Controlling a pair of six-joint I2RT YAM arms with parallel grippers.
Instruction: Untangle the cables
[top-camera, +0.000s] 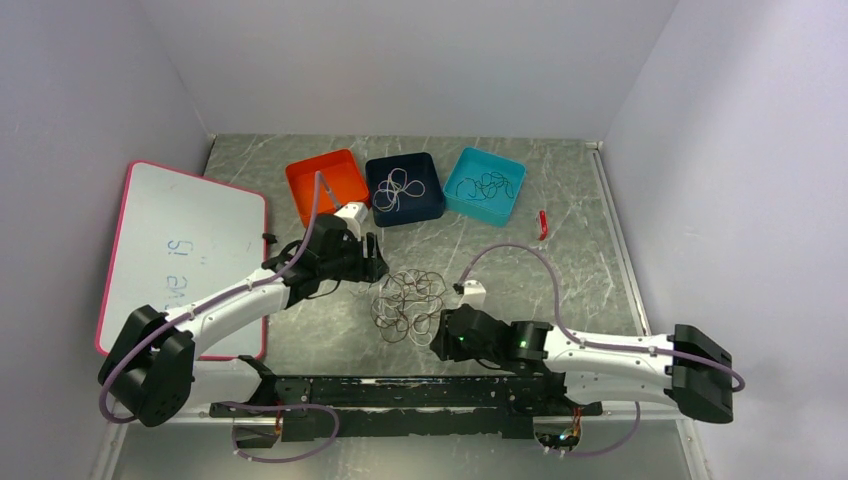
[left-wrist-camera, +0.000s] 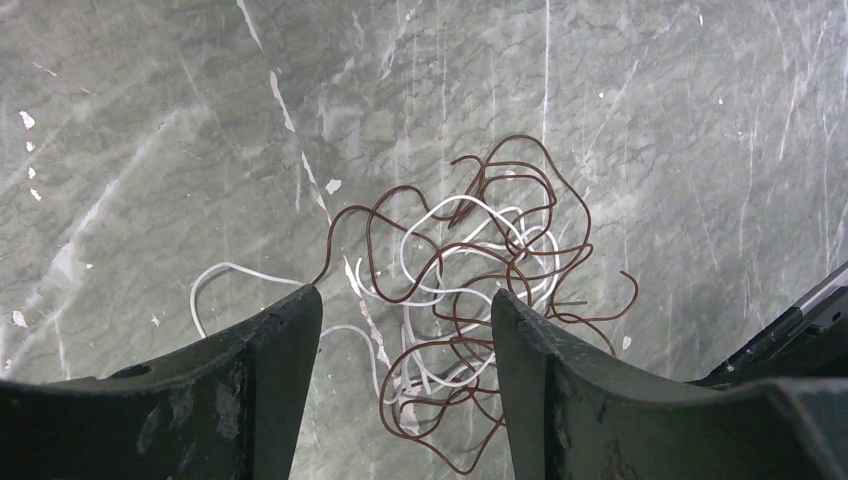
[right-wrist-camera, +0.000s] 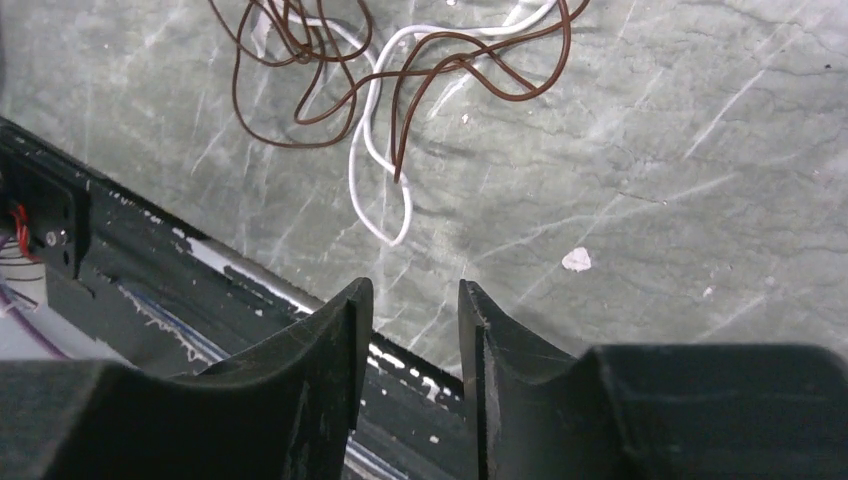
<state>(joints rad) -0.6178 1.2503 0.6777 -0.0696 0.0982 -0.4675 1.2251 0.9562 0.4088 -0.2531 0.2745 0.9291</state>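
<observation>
Top external view: brown and white cables (top-camera: 408, 303) lie tangled on the worktop (top-camera: 580, 270), between the arms. Left claw (left-wrist-camera: 405, 300) released, poised at the tangle's edge; right claw (right-wrist-camera: 412, 292) released, empty, apparently placed for a counter-pull.

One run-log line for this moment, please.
brown and white cables: tangled on table | left gripper: open, at them | right gripper: open, empty, beside them

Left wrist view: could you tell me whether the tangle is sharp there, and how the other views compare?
Left wrist: tangle sharp, near tool fingers dark. Right wrist: cable loops crisp, faint shadows. Top external: evenly lit, tangle tiny, strands merge.
</observation>
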